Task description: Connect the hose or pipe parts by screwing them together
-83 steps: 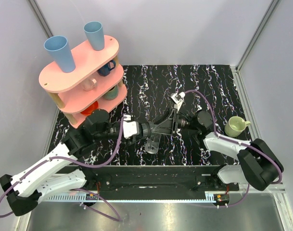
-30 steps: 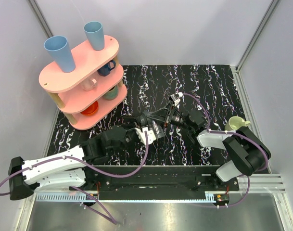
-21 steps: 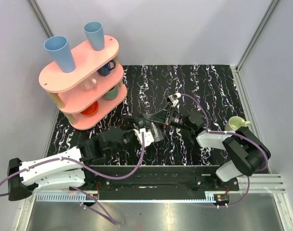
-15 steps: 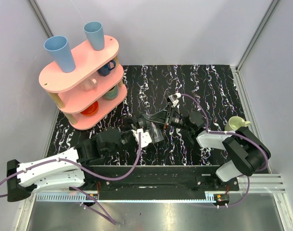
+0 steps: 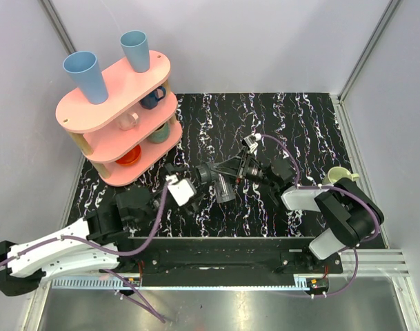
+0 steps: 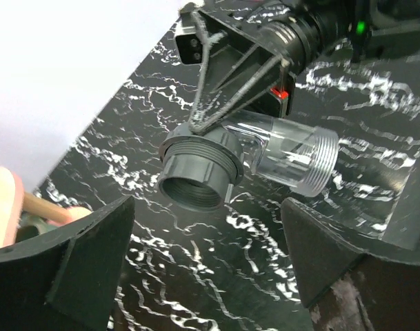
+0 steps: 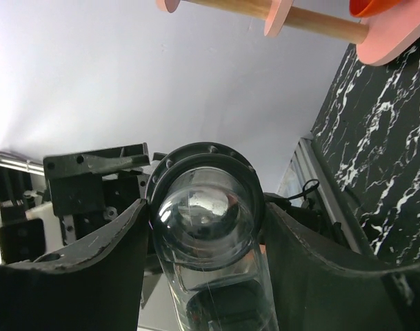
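Observation:
The pipe parts hang together above the table: a dark grey threaded nut [image 6: 196, 169] sits on one end of a clear elbow pipe [image 6: 292, 155], whose other threaded end points to the front. My right gripper [image 7: 206, 207] is shut on the clear pipe [image 7: 210, 227], and its dark fingers [image 6: 230, 76] reach down to it in the left wrist view. My left gripper [image 6: 208, 203] stands open just short of the nut, touching nothing. From above, the nut [image 5: 204, 174] and clear pipe [image 5: 225, 189] lie between the left gripper [image 5: 193, 182] and right gripper [image 5: 227, 174].
A pink three-tier rack [image 5: 92, 114] with blue cups and mugs stands at the back left. A pale green mug [image 5: 337, 181] sits at the right, beside the right arm. The black marbled table [image 5: 299, 117] ends at a metal rail along the front.
My left gripper has opened, let go of the nut and drawn back to the left. The right gripper has kept its hold on the pipe in the same place.

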### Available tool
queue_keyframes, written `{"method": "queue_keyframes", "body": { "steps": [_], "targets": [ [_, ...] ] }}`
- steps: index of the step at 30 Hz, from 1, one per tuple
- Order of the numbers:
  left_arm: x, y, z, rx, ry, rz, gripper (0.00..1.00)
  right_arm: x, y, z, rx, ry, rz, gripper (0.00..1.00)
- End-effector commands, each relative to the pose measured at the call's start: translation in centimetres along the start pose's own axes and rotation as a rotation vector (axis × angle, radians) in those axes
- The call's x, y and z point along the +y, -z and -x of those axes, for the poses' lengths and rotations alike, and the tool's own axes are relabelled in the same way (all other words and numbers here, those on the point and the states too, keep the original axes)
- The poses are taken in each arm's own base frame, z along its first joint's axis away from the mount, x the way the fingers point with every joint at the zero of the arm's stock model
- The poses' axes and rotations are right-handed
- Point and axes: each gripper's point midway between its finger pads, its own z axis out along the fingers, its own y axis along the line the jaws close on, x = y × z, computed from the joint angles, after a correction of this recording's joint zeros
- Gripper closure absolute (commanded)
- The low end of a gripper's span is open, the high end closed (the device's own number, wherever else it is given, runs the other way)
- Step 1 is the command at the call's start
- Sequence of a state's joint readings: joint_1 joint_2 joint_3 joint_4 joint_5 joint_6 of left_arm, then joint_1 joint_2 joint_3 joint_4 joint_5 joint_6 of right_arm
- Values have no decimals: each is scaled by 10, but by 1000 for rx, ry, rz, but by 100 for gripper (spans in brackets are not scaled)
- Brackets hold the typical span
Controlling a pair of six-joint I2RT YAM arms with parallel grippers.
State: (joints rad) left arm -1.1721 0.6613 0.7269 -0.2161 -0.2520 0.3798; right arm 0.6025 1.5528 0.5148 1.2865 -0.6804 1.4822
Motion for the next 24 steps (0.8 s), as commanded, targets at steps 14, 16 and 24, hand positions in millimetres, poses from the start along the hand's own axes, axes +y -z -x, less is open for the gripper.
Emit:
{"method": "queue_keyframes", "body": {
  "steps": [14,16,24],
  "targets": [
    [47,23,75,60,1041,135,7,120,41,-8,-155,1047,344,99],
    [51,17,76,66,1147,108,7,133,48,-13,-180,1151,374,98],
    [16,-1,119,-56,1393,-335,9,147,73,-30,-238,1399,438,98]
  ]
}}
